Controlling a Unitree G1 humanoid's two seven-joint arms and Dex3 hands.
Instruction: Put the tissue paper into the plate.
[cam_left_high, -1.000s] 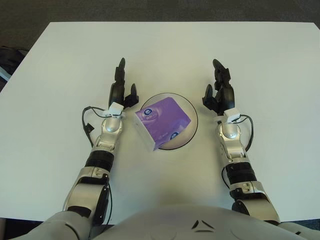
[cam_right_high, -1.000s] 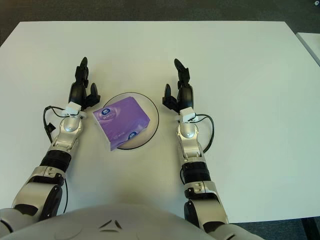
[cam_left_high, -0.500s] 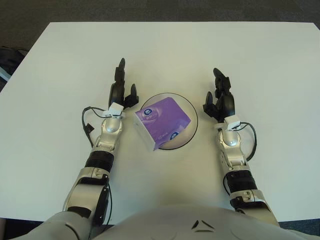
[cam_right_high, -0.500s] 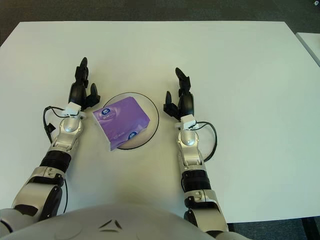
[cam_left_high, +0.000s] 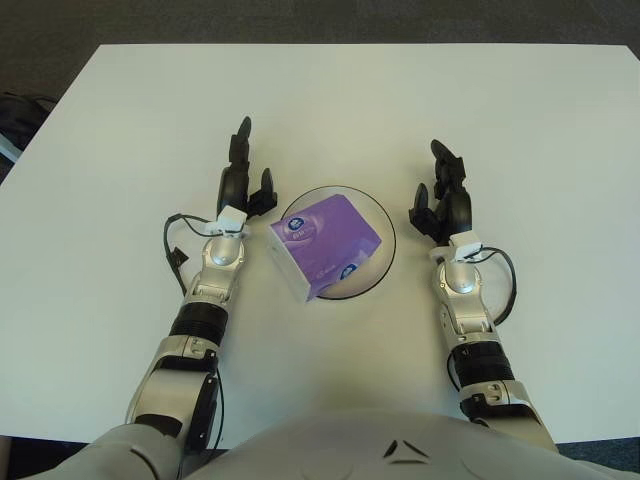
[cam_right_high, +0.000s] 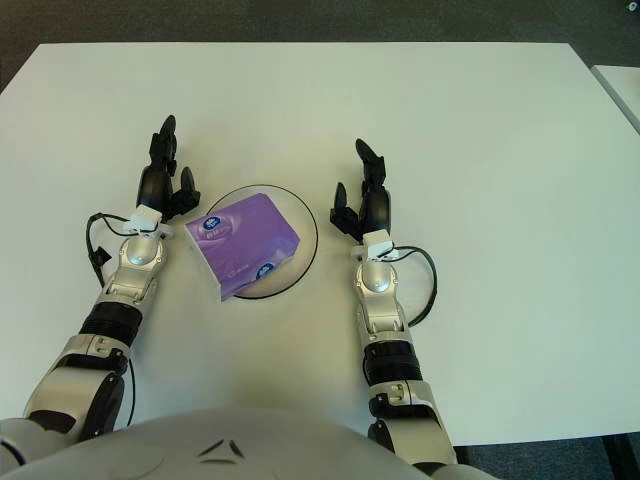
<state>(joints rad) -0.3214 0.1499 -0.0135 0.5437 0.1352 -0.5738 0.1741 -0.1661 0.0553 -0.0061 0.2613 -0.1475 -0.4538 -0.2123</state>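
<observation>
The left hand (cam_left_high: 243, 182) is held low over the worktop (cam_left_high: 330, 95), just left of the plate (cam_left_high: 378, 222). Its fingers (cam_left_high: 241, 140) are stretched out and relaxed, pointing toward the far edge, and nothing is gripped by them. The pack (cam_left_high: 326, 243) is not touched by this hand, though the thumb side is seen very near the pack's left corner.

The right hand (cam_left_high: 444, 196) is placed on the opposite side of the plate, just right of its rim. Its fingers (cam_left_high: 441, 155) are likewise extended and loose, aimed at the far edge, and nothing is held. A clear gap is visible between this hand and the plate.

The purple pack is found inside the plate, lying tilted, with its white side face turned toward the near left. Its lower left end is seen reaching over the plate's rim toward the near edge. Two small round labels are shown on its top face.

The plate is a shallow round dish with a dark rim, set near the middle of the white worktop, somewhat closer to the near edge than to the far one. Both forearms are laid from the near edge forward, one on each side of the plate, with black cables (cam_left_high: 172, 250) looped beside the wrists.
</observation>
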